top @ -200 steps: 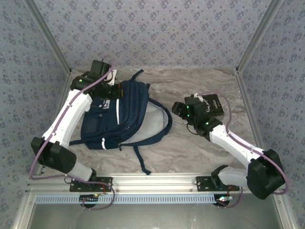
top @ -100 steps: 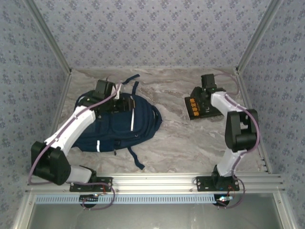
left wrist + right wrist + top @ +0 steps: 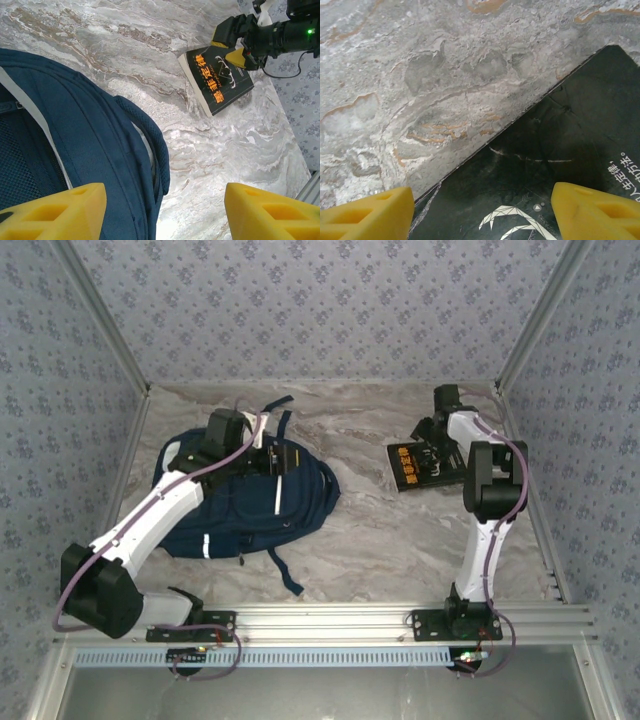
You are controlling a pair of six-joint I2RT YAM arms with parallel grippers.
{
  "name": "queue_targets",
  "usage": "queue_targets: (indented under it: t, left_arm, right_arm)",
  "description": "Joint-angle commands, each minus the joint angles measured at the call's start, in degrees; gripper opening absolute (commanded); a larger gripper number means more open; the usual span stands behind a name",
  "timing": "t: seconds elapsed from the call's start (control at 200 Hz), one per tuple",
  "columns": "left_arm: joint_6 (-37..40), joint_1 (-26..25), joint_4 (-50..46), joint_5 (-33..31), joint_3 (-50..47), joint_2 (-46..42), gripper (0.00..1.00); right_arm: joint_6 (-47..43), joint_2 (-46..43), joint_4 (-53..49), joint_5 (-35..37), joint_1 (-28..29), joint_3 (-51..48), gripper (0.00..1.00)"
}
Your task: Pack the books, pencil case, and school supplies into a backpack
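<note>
Right end effector [image 3: 432, 454], jaws open and empty, hangs directly over the black book [image 3: 405, 464], which lies flat on the desk [image 3: 380, 530] at far right with its long axis roughly left–right. Left end effector [image 3: 272, 460], also open, hovers above the backpack [image 3: 230, 525], well apart from the book. The right arm is nearer.

Looks like a robotics lab test booth, not a home. Walled on three sides with blue flowered panels [image 3: 320, 310] set in bare metal posts [image 3: 98, 322]. Floored with a marble-patterned desk [image 3: 380, 530]. Fitted with a left arm [image 3: 150, 512] and a right arm [image 3: 480, 550] bolted to a slotted metal rail [image 3: 330, 620], cables [image 3: 524, 465] looped alongside.
</note>
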Motion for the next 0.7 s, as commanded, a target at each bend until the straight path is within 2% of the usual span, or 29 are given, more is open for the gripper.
queue_targets:
  t: [0.0,0.15,0.265,0.365,0.505,0.58,0.695]
  left_arm:
    - [0.12,-0.32,0.51,0.09,1.89,-0.96,0.61]
    - [0.06,-0.28,0.38,-1.0,1.63,-1.39,0.61]
    - [0.06,-0.34,0.51,-0.74,1.6,-1.39,0.6]
    - [0.05,-0.45,0.6,-0.71,1.53,-1.3,0.59]
    - [0.31,-0.54,0.54,-0.99,1.53,-0.93,0.59]
    - [0.49,-0.57,0.52,-0.99,1.55,-0.81,0.59]
    - [0.67,-0.55,0.48,-1.03,1.55,-0.53,0.59]
  right_arm:
    - [4.58,-1.93,-0.28,-4.43,1.04,-8.26,0.76]
    - [10.76,-9.22,6.8,-6.26,3.67,-20.5,0.77]
    - [17.7,-16.66,8.3,-3.45,7.04,-29.7,0.76]
    - [22.28,-24.42,10.01,-1.68,12.39,-38.4,0.76]
    - [25.46,-37.94,4.89,6.73,21.37,-45.96,0.77]
    - [23.3,-44.31,1.26,10.91,23.1,-46.95,0.77]
    - [11.58,-47.12,3.87,6.57,20.74,-45.71,0.78]
